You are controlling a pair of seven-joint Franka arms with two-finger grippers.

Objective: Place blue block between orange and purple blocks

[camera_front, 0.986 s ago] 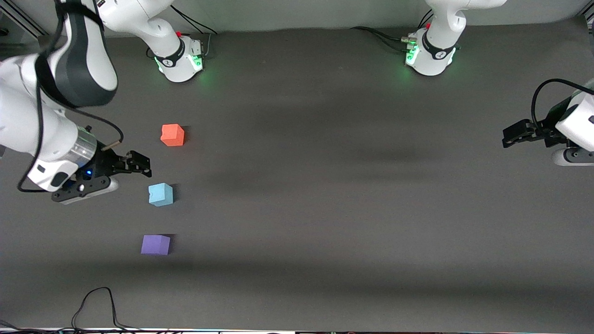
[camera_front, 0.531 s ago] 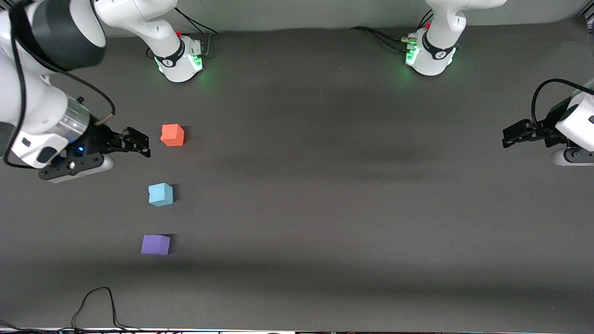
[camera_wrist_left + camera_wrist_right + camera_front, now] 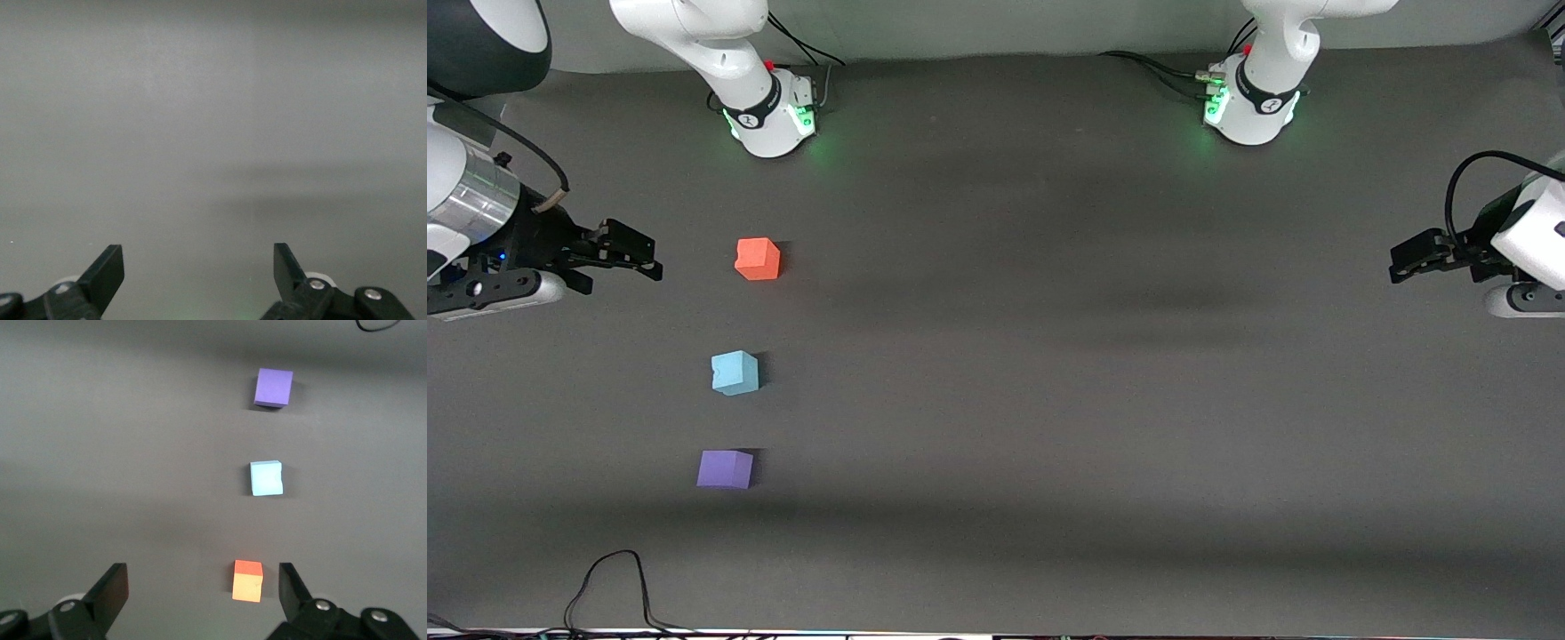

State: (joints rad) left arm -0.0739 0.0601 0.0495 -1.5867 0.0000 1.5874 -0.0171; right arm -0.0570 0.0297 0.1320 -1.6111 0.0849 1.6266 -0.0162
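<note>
I see the blue block resting on the dark desk, in a rough line with the other two cubes toward the right arm's end. The orange block sits farther from the front camera, the purple block nearer to it, and the blue one lies between them, apart from both.

My right end effector hangs over bare desk out toward the desk's edge at the right arm's end, beside the orange block and clear of it. Its wrist view shows the fingers spread wide with nothing between them, all three cubes in sight.

My left end effector waits at the left arm's end over bare desk, fingers wide apart, holding nothing.
</note>
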